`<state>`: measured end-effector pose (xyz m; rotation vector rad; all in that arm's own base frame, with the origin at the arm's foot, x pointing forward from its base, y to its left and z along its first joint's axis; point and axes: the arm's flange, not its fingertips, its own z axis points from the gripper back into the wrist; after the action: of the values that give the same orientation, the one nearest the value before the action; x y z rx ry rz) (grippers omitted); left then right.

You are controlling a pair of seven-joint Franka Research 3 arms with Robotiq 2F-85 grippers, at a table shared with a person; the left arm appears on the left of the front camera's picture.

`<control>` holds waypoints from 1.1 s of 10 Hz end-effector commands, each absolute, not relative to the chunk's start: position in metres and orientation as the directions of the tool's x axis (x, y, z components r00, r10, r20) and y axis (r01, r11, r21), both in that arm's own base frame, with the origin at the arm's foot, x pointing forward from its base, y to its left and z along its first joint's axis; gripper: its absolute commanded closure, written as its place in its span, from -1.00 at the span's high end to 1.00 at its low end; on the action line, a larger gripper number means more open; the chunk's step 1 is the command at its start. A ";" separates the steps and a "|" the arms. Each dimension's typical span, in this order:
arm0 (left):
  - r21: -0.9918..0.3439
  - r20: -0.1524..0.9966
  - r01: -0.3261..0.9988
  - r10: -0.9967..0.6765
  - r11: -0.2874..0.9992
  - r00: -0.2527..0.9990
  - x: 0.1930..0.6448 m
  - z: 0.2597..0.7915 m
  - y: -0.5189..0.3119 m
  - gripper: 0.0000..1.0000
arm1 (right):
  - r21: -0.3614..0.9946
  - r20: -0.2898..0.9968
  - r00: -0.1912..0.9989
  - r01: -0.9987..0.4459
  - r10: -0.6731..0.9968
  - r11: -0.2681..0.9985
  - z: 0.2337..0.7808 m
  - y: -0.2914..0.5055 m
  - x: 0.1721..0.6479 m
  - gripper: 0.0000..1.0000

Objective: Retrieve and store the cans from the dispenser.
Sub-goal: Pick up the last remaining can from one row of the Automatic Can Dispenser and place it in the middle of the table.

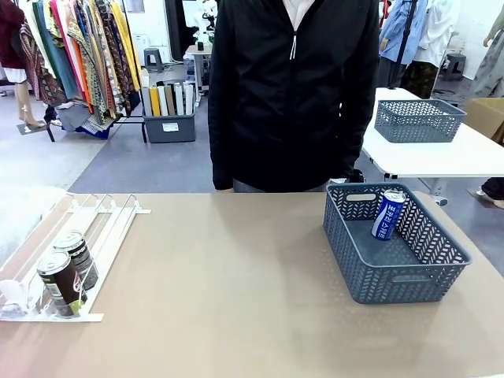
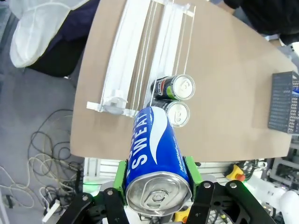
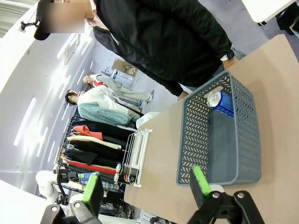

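My left gripper (image 2: 157,172) is shut on a slim blue can (image 2: 154,144) with white print, held high above the table's corner. Below it lies the white wire dispenser (image 2: 140,56), with two dark cans (image 2: 175,87) (image 2: 177,114) at its low end. In the front view the dispenser (image 1: 102,220) sits at the left with those dark cans (image 1: 60,279) (image 1: 79,256) against the stoppers. My right gripper (image 3: 147,184) is open and empty, some way above and off from the grey basket (image 3: 196,130). Another blue can (image 3: 220,102) leans inside that basket.
The grey lattice basket (image 1: 394,276) stands at the table's right with the blue can (image 1: 387,214) in it. A person in a black jacket (image 1: 291,94) stands at the far edge. A second basket (image 1: 417,118) sits on a white table behind. Cables (image 2: 42,154) lie on the floor.
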<state>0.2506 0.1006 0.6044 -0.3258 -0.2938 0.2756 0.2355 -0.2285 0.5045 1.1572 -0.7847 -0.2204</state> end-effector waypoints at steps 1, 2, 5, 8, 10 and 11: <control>-0.347 0.281 -0.184 0.289 0.920 0.915 0.269 0.608 0.089 -1.00 | 0.872 0.466 0.702 -0.261 -0.539 0.414 0.507 -0.229 0.238 1.00; -0.349 0.324 -0.100 0.220 0.932 0.920 0.303 0.615 0.065 -1.00 | 0.872 0.466 0.702 -0.261 -0.539 0.414 0.507 -0.229 0.238 1.00; -0.233 0.373 0.186 -0.089 0.954 0.924 0.420 0.626 -0.088 -1.00 | 0.872 0.466 0.702 -0.261 -0.539 0.414 0.507 -0.229 0.238 1.00; -0.169 0.316 0.322 -0.258 0.932 0.913 0.483 0.560 -0.266 -1.00 | 0.872 0.466 0.702 -0.261 -0.539 0.414 0.507 -0.229 0.238 1.00; -0.107 0.272 0.434 -0.393 0.895 0.878 0.481 0.508 -0.334 -1.00 | 0.872 0.466 0.702 -0.261 -0.539 0.414 0.507 -0.229 0.238 1.00; -0.097 0.247 0.469 -0.435 0.878 0.866 0.477 0.483 -0.353 -1.00 | 0.872 0.466 0.702 -0.261 -0.539 0.414 0.507 -0.229 0.238 1.00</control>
<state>0.4740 -0.3525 0.4770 -0.1911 -0.2165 -0.4630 0.2352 -0.2287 0.5046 1.1559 -0.7856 -0.2210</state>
